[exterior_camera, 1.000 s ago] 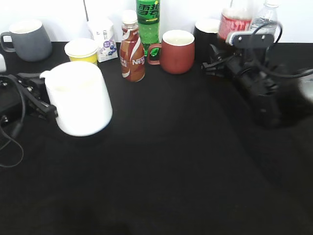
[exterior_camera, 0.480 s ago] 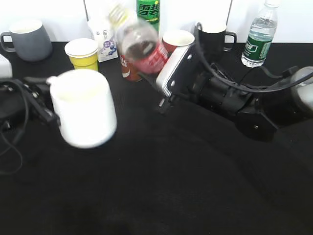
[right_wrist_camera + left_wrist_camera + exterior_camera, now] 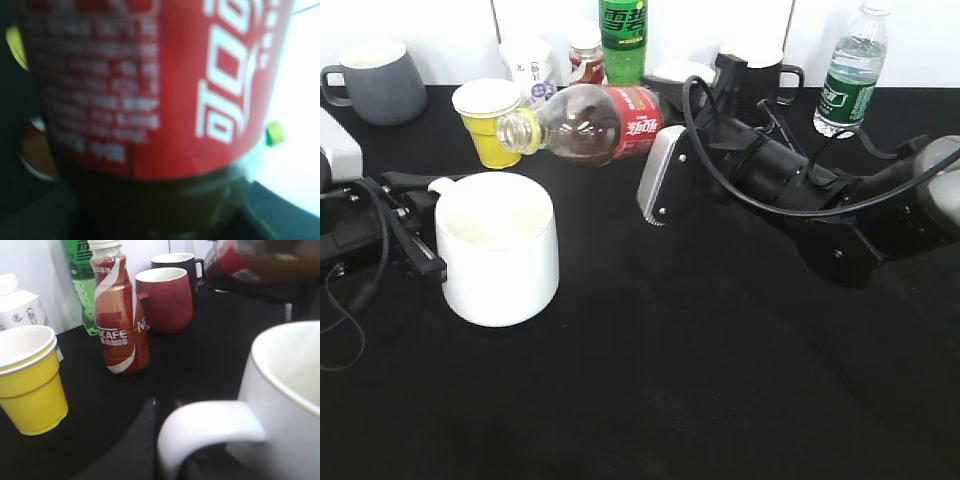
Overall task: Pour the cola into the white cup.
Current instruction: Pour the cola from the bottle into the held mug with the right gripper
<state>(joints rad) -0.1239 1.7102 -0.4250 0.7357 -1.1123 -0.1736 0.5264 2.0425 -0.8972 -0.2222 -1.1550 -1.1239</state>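
Note:
The cola [image 3: 605, 122] lies almost level in the air, with its open mouth pointing left above the far rim of the white cup [image 3: 500, 255]. No stream of liquid shows. My right gripper [image 3: 670, 108] is shut on the bottle's base end. In the right wrist view the red label [image 3: 150, 90] fills the picture and hides the fingers. My left gripper [image 3: 420, 235] is shut on the cup's loop handle [image 3: 210, 422], and one dark finger [image 3: 145, 435] shows beside it. The cup [image 3: 295, 400] is held up above the black table, and the cola [image 3: 260, 260] hangs over it.
Behind the cup stand a yellow cup [image 3: 488, 120], a milk carton [image 3: 530, 62], a Nescafe bottle [image 3: 117, 315], a green soda bottle [image 3: 622, 35], a red mug [image 3: 165, 300] and a black mug [image 3: 760, 65]. A grey mug [image 3: 375, 80] is far left. A water bottle [image 3: 848, 70] is far right.
My right arm has swung the cola from the back right to over the white cup and tipped it level. The cup has shifted a little with my left gripper.

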